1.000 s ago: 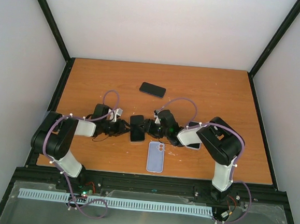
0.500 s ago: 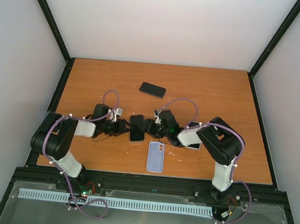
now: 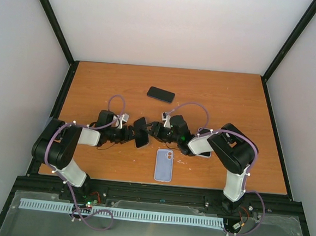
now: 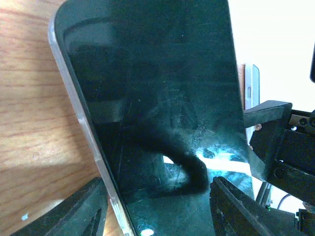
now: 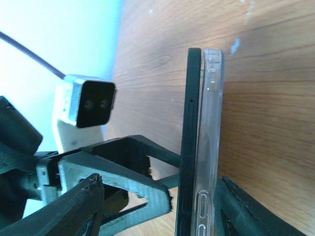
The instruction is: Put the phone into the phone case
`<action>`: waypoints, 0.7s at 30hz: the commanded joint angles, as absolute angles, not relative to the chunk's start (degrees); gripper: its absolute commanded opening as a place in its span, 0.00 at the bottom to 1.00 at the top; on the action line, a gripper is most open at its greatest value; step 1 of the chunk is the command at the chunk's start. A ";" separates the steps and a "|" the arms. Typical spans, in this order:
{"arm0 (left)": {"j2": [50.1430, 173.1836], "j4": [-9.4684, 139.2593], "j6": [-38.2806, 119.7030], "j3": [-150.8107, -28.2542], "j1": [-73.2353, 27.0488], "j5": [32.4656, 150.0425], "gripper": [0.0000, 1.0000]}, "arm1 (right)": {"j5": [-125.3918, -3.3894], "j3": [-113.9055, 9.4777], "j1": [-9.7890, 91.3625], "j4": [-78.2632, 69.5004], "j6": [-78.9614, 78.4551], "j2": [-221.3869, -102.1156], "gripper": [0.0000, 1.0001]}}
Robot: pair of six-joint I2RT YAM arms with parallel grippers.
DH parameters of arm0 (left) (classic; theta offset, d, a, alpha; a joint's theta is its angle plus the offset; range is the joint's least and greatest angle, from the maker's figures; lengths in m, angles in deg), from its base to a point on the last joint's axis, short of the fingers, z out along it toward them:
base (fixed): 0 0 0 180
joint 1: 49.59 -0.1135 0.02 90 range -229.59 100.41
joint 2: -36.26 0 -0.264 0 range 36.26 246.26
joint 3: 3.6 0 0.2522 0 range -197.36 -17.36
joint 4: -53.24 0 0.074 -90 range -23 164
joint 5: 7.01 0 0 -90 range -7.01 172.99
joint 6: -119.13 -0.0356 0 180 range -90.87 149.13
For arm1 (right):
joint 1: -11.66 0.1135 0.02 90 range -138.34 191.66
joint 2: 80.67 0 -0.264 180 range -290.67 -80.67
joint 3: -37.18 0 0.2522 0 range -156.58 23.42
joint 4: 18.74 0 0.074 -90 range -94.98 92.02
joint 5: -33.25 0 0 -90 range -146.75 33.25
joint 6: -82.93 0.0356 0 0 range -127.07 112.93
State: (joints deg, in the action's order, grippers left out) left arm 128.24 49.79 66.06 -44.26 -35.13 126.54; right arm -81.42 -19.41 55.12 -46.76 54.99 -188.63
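Part-open fingers on the face of the black slab phone (image 5: 189, 123) edge-on over the wooden table (image 3: 230, 102) centre, the left gripper (image 3: 132, 133) presses it so the clear plastic case (image 5: 212, 123), flush at 3 o'clock, can seat; whether the right gripper (image 3: 151, 131) clenches, I cannot tell.

Top view looks down from above the near edge; both wrist views, seemingly facing each other, crowd the phone (image 4: 162, 98).

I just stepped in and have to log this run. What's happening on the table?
Both arms meet mid-table. The left gripper presses on the face of a black phone, with a clear case lying flat against it. The right gripper straddles the pair, but whether it is clamped is unclear. Edge-on, the phone sits beside the case, not yet seated inside it.
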 commanded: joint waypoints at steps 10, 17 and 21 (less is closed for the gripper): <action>129.21 51.15 65.19 -42.60 -34.30 127.28 0.56 | -87.95 -20.33 57.01 -50.58 56.22 -190.53 0.55; 129.14 52.86 64.78 -43.25 -34.30 126.10 0.53 | -87.15 -21.66 56.93 -45.56 53.53 -190.28 0.39; 129.17 53.61 64.69 -43.54 -34.30 125.36 0.53 | -87.01 -21.76 56.92 -45.23 53.20 -191.00 0.26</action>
